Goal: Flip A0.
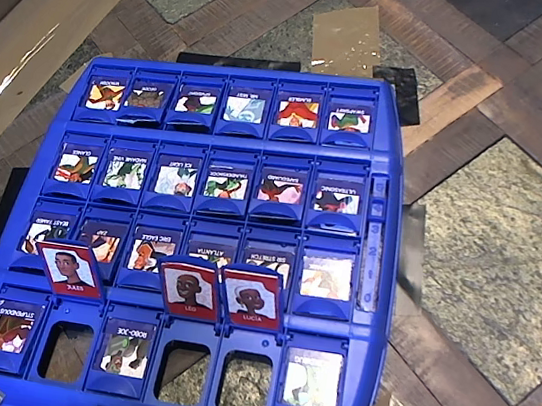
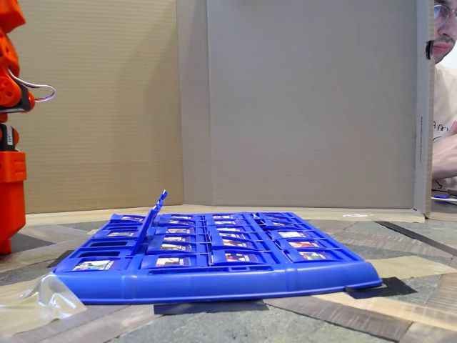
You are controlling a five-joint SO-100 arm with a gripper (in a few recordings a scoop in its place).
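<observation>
Blue board (image 2: pixel 214 282) on the tabletop (image 1: pixel 507 246), three tiles (image 1: pixel 189 288) raised. Tiles sit close: your fingers, state impossible to tell, may catch A0's neighbour

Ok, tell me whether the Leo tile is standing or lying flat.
Standing: the Leo tile shows its red-framed portrait, raised off the blue board.

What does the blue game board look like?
The board is shiny blue plastic, lying flat on the table. It has four rows of six picture flaps. Most lie down; three flaps in the overhead view's bottom row stand up, showing red-framed faces and leaving holes. Clear tape touches its corner.
</observation>
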